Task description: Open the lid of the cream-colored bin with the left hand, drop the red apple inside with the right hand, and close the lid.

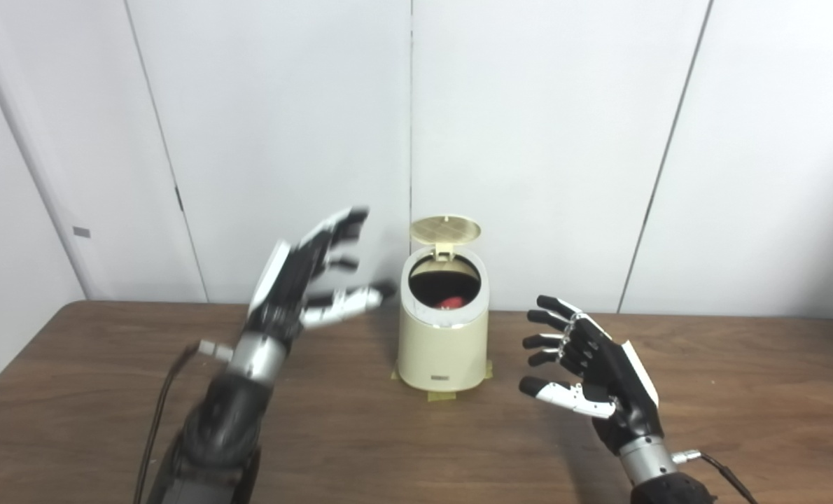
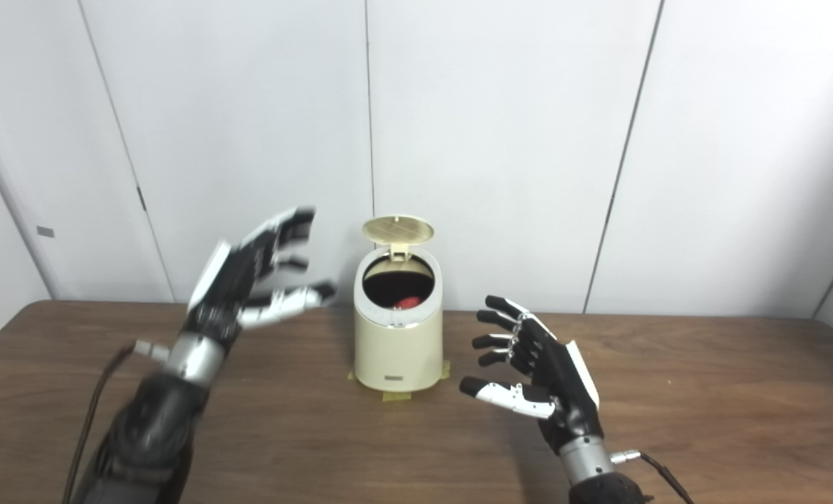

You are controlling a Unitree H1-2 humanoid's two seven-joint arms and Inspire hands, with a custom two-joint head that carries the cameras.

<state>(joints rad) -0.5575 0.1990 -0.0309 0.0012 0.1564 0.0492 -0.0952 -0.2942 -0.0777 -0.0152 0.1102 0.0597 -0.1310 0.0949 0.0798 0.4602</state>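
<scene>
The red apple (image 1: pixel 450 302) is seen inside the cream-colored bin (image 1: pixel 443 350), lid (image 1: pixel 446 228) raised; the left hand (image 1: pixel 297 280) and right hand (image 1: pixel 591 364) are held spread and empty.

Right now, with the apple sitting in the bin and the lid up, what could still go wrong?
1. The left hand, raised and open beside the upright lid, may push it wrongly and leave it open.
2. A hard push could shove the light-looking bin, though tape seems to hold its base.
3. The open right hand is close beside the bin and could bump it.
</scene>
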